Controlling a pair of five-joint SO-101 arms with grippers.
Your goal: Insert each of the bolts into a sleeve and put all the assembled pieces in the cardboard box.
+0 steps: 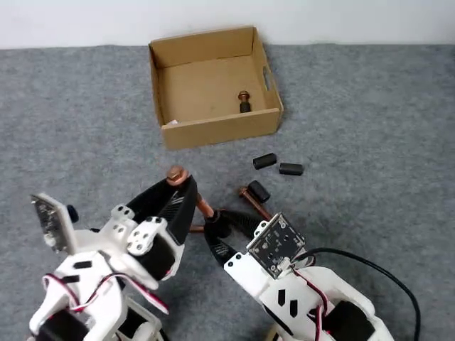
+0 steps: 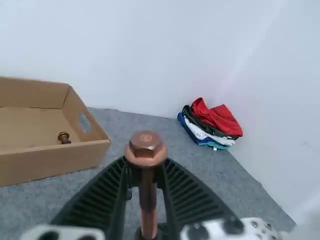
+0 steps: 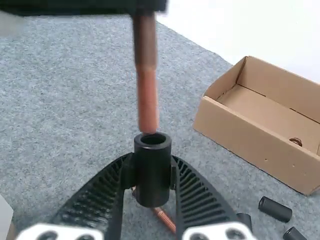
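My left gripper (image 2: 146,171) is shut on a copper bolt (image 2: 145,149), gripping the shaft just under the hex head. That bolt (image 1: 192,190) slants down toward a black sleeve (image 1: 216,226) on which my right gripper (image 1: 219,229) is shut. In the right wrist view the bolt's shaft (image 3: 146,75) comes down onto the upright sleeve (image 3: 152,167), its tip at the sleeve's mouth. The cardboard box (image 1: 165,106) stands at the back with one assembled piece (image 1: 244,101) inside.
Two loose black sleeves (image 1: 264,161) (image 1: 291,169) lie on the grey carpet in front of the box. A second bolt (image 1: 256,204) lies beside a third sleeve (image 1: 259,190), close to my right gripper. A pile of clothes (image 2: 210,122) sits by the wall.
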